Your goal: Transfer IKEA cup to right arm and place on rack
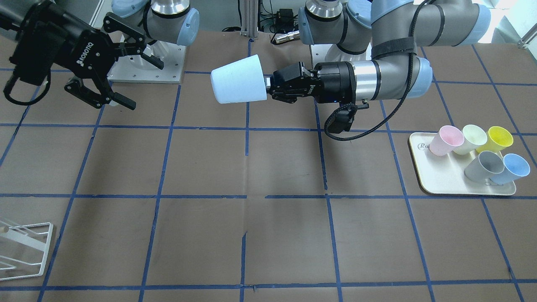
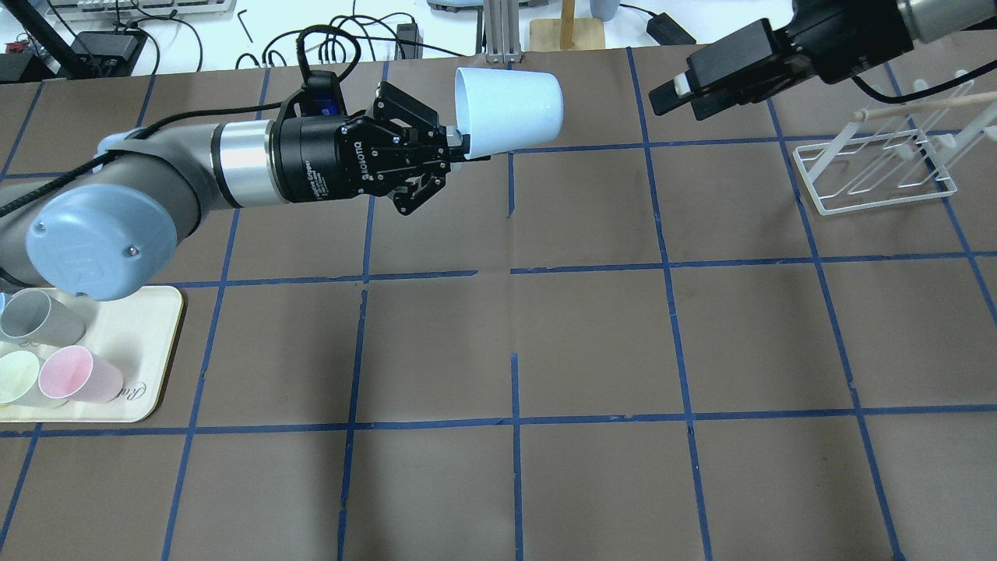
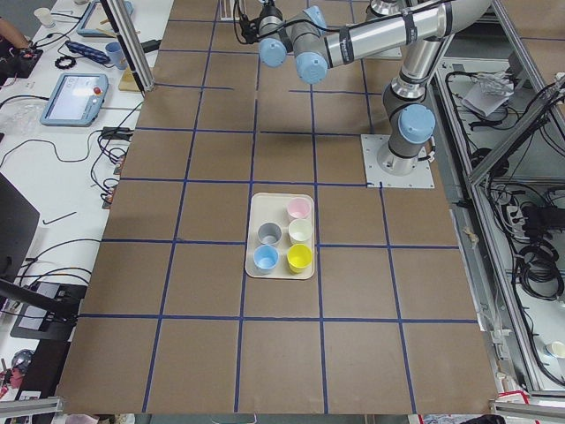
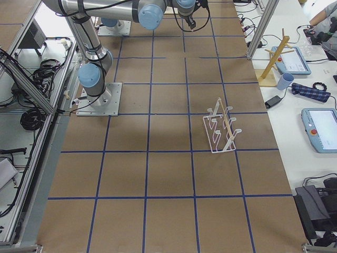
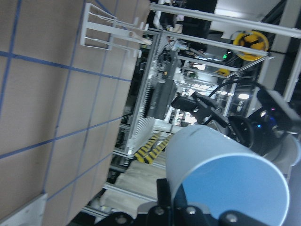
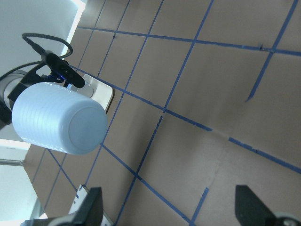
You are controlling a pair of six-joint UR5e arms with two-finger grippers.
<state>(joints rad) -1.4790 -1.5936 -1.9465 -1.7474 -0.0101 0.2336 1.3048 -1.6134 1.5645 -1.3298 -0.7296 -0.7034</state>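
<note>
The IKEA cup, a pale sky-blue tumbler, is held on its side in mid-air over the far middle of the table. My left gripper is shut on its rim, as the overhead view also shows. The cup's base points toward my right gripper, which is open and empty, a gap away. In the right wrist view the cup is up and left of the open fingers. The white wire rack stands on the table at my right.
A cream tray at my left holds a second pale blue cup, a grey cup, a pink cup and two yellowish ones. Blue tape lines grid the brown table.
</note>
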